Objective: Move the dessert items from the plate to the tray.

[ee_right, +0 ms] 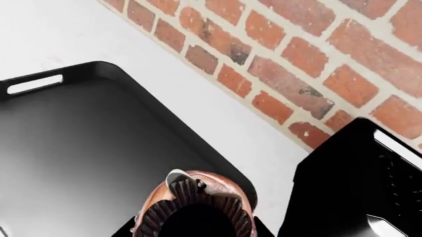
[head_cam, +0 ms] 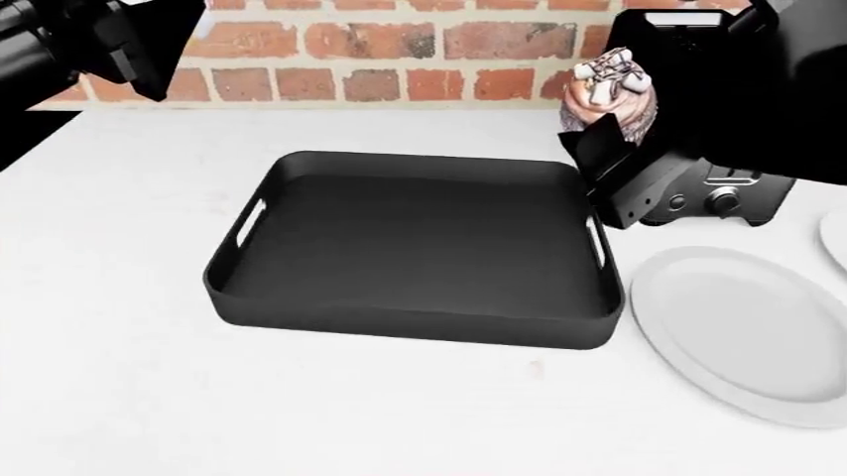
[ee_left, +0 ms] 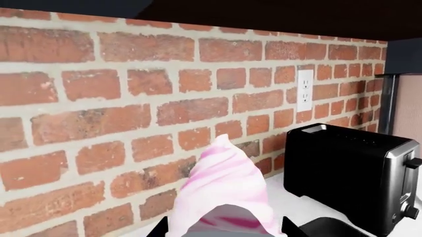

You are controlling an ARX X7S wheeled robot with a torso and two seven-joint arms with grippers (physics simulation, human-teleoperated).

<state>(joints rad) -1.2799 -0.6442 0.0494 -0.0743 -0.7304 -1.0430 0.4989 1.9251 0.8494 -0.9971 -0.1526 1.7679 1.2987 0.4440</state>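
Observation:
A pink-and-white swirled ice cream (ee_left: 224, 182) is in the lower middle of the left wrist view, and my left gripper (ee_left: 224, 230) is shut on its lower part; its cone is hidden. In the head view the left arm (head_cam: 93, 40) sits at the far left, high above the counter, with its fingers in view. My right gripper (head_cam: 606, 149) (ee_right: 192, 228) is shut on the chocolate cupcake (head_cam: 606, 84) (ee_right: 194, 197), held in the air by the far right corner of the black tray (head_cam: 397, 319) (ee_right: 66, 148). Nothing lies in the tray. To its right, the round white plate (head_cam: 741, 327) is bare.
A black toaster (head_cam: 701, 188) (ee_left: 349, 173) (ee_right: 356, 182) stands against the brick wall, just behind the right gripper. A white wall outlet (ee_left: 305, 90) is above it. The edge of a second white plate (head_cam: 836, 233) shows at the far right of the white counter.

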